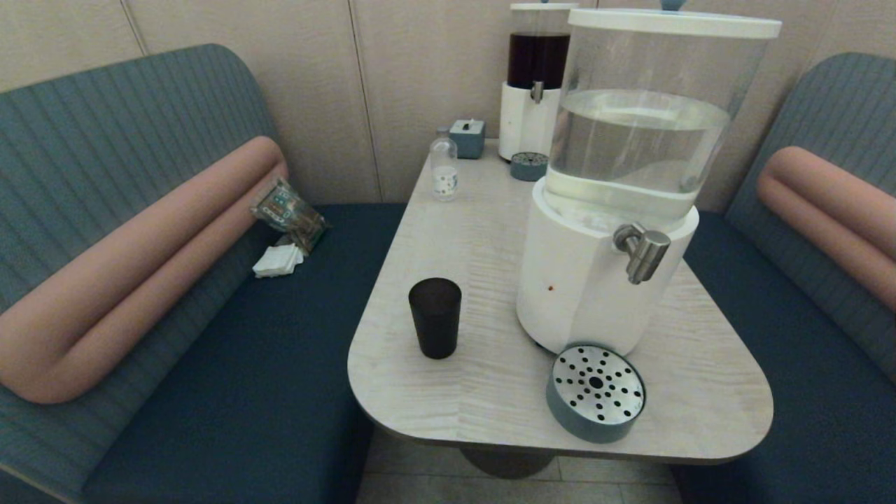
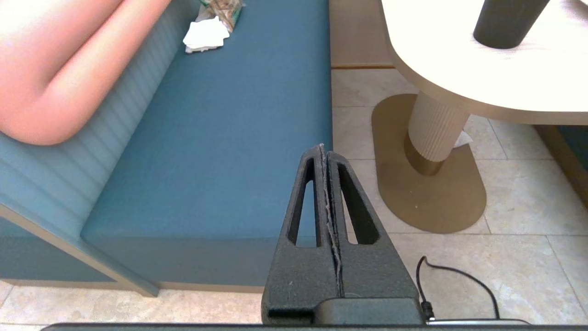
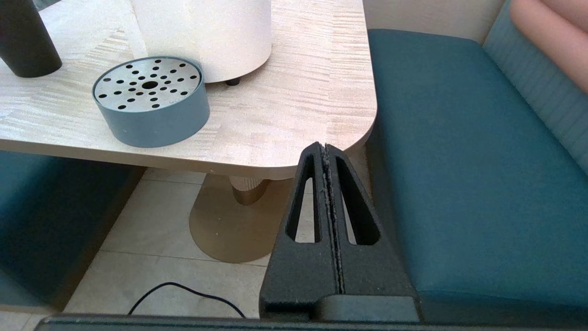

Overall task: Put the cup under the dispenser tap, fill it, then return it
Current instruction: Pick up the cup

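The dark tumbler cup (image 1: 435,317) stands upright on the pale table (image 1: 490,406), left of the big white-based dispenser (image 1: 595,280). The cup's base also shows in the left wrist view (image 2: 507,20) and the right wrist view (image 3: 25,41). The steel tap (image 1: 642,250) juts from the dispenser's front right, angled down over a round perforated drip tray (image 1: 595,392) (image 3: 149,99). No arm appears in the head view. My left gripper (image 2: 324,149) is shut and empty, low beside the bench. My right gripper (image 3: 324,147) is shut and empty below the table's near right corner.
A smaller dispenser with dark liquid (image 1: 535,77), its drip tray (image 1: 528,166), a small clear bottle (image 1: 444,168) and a blue box (image 1: 467,137) stand at the table's far end. Blue benches flank the table; a packet (image 1: 288,210) and napkins (image 1: 278,260) lie on the left one.
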Robot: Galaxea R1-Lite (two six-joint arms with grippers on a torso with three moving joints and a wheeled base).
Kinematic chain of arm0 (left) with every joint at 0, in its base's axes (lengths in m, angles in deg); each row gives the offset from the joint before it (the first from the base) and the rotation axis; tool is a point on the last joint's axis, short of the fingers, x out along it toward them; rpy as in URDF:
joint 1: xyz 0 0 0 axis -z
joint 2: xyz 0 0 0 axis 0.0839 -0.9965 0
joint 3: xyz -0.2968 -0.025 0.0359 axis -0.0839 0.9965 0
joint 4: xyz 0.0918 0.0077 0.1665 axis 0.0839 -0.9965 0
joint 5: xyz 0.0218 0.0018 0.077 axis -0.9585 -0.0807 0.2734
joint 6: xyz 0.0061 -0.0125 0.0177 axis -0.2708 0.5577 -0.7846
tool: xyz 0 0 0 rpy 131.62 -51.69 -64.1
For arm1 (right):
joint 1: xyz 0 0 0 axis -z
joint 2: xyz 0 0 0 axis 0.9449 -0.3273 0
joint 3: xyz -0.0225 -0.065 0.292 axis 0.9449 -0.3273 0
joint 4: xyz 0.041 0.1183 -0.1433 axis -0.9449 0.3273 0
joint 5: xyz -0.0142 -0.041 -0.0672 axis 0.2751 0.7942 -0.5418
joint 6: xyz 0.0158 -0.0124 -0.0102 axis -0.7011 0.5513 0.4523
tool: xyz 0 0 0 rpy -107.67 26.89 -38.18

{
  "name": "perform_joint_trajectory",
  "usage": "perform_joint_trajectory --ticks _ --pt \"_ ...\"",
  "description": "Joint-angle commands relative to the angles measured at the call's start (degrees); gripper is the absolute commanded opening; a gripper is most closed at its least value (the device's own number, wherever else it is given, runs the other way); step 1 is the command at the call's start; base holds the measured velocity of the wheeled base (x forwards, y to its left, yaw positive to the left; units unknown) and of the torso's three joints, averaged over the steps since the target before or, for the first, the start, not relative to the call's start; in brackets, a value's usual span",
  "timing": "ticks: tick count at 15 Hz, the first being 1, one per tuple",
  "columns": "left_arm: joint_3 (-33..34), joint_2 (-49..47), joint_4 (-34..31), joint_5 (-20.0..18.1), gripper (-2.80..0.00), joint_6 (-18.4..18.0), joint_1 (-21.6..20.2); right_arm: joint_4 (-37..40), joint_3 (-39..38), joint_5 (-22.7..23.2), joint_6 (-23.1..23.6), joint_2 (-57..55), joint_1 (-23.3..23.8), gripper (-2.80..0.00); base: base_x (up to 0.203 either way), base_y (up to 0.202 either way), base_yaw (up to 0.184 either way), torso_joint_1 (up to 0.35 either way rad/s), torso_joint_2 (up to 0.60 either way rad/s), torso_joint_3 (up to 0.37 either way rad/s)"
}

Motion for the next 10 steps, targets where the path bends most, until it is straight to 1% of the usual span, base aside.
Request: perform_joint_trajectory --ticks 1,4,5,6,7,8,10 --pt "0.09 -0.05 0.17 0.08 -2.80 -0.06 -0.01 -0.06 -0.88 -0.05 0.07 -0.02 0.00 -2.80 0.000 0.000 0.000 0.000 0.00 0.000" --pt "-0.34 -0.07 0.26 0.19 -2.80 -0.59 -0.01 -0.06 -0.88 0.04 0.07 -0.02 0.00 -2.80 0.000 0.000 0.000 0.000 0.00 0.000" --pt "-1.11 -0.10 0.63 0.14 -2.80 -0.70 -0.01 -0.06 -0.88 -0.05 0.07 -0.02 0.00 -2.80 0.000 0.000 0.000 0.000 0.00 0.000" --pt "-3.49 -0.13 0.79 -0.01 -2.80 -0.80 -0.01 -0.06 -0.88 0.03 0.07 -0.02 0.00 -2.80 0.000 0.000 0.000 0.000 0.00 0.000" --pt "-6.26 -0.23 0.07 -0.17 -1.29 -0.92 -0.01 -0.06 -0.81 -0.03 0.07 -0.02 0.00 -2.80 0.000 0.000 0.000 0.000 0.00 0.000" --pt "-9.12 -0.31 -1.88 -0.67 0.00 -0.84 -0.01 -0.06 -0.87 0.04 0.07 -0.02 0.00 -2.80 0.000 0.000 0.000 0.000 0.00 0.000" --pt "-15.79 -2.18 -3.89 -4.61 0.00 0.72 -0.03 -0.06 -0.86 0.04 0.07 -0.02 0.00 -2.80 0.000 0.000 0.000 0.000 0.00 0.000"
